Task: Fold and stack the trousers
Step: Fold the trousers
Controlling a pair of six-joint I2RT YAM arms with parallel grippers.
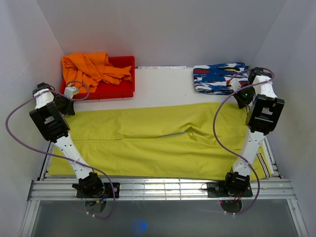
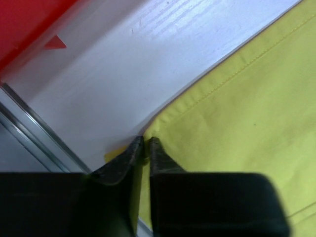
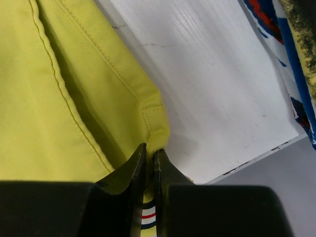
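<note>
The yellow-green trousers (image 1: 163,143) lie spread across the table, legs to the left, striped waistband (image 1: 265,165) at the near right. My left gripper (image 1: 62,104) is at the far left corner of a leg; in the left wrist view it (image 2: 146,143) is shut on the trousers' hem corner (image 2: 163,123). My right gripper (image 1: 242,98) is at the far right corner; in the right wrist view it (image 3: 150,154) is shut on the trousers' waist corner (image 3: 157,123), with striped band (image 3: 148,217) showing between the fingers.
An orange garment (image 1: 91,66) lies over a red tray (image 1: 116,84) at the far left. A folded blue, white and red patterned cloth (image 1: 217,76) sits at the far right. White walls close in on both sides, and a metal rail (image 1: 163,187) runs along the near edge.
</note>
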